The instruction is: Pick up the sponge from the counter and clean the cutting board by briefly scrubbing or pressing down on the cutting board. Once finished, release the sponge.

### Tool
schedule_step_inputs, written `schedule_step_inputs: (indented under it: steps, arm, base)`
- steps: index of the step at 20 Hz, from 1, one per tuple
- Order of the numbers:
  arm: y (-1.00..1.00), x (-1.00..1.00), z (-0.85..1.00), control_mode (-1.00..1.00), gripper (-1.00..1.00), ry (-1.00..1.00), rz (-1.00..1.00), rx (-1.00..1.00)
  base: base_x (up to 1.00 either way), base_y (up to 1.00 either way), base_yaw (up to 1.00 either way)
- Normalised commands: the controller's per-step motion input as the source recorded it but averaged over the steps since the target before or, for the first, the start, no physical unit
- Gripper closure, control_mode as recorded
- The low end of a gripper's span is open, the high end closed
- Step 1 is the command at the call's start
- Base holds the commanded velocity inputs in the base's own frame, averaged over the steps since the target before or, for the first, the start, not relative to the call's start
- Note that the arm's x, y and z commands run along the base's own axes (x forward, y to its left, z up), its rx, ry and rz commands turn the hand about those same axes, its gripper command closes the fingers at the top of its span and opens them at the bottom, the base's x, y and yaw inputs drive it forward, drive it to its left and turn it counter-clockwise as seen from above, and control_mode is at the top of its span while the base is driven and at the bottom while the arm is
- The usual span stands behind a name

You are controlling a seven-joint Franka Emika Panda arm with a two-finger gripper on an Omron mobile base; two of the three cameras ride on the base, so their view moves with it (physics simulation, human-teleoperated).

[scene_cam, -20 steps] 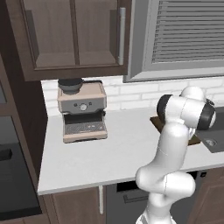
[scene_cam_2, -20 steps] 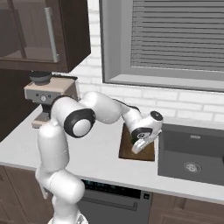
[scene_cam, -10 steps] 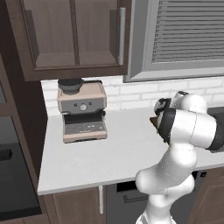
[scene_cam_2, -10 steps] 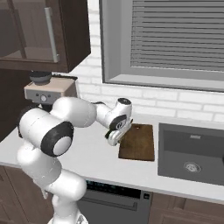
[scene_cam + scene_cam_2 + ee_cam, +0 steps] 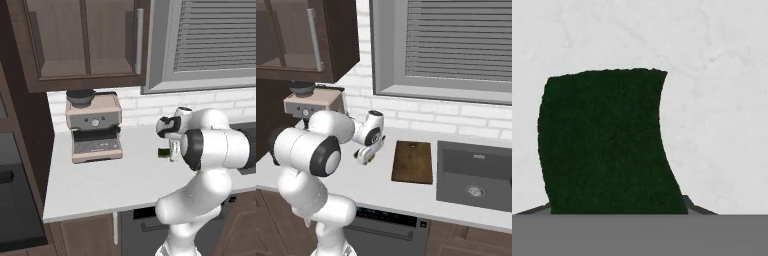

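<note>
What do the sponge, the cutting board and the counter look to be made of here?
Sponge: coarse dark green scouring fibre on top, judging by its matte, grainy face.
Cutting board: probably wood, dark brown with lengthwise grain streaks, low sheen.
Counter: stone or a stone-look laminate, off-white with faint grey veining, smooth.

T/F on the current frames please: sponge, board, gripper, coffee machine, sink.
1. The sponge lies on the cutting board. False: it is over the bare counter, left of the board.
2. The gripper is over the sink. False: it is left of the board, by the sponge.
3. The coffee machine stands at the counter's left end, against the wall. True.
4. The sponge shows its dark green side to the hand view. True.
5. The board lies just left of the sink. True.
</note>
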Motion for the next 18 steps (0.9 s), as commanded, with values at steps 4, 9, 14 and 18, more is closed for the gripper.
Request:
schedule_step_inputs:
  steps: [4,9,14,18]
  arm:
    - [0.48,0.78,-0.78,-1.0,1.0,0.13,0.0,0.15]
    - [0.44,0.21,0.01,-1.0,-1.0,0.01,0.0,-0.02]
    - [0.06,-0.19,0.37,-1.0,-1.0,-0.03,0.0,-0.01]
    - [0.0,0.0,0.36,-1.0,-1.0,0.0,0.0,0.0]
  base:
    - [0.0,0.0,0.0]
    - [0.0,0.0,0.0]
    - [0.0,0.0,0.0]
    - [0.0,0.0,0.0]
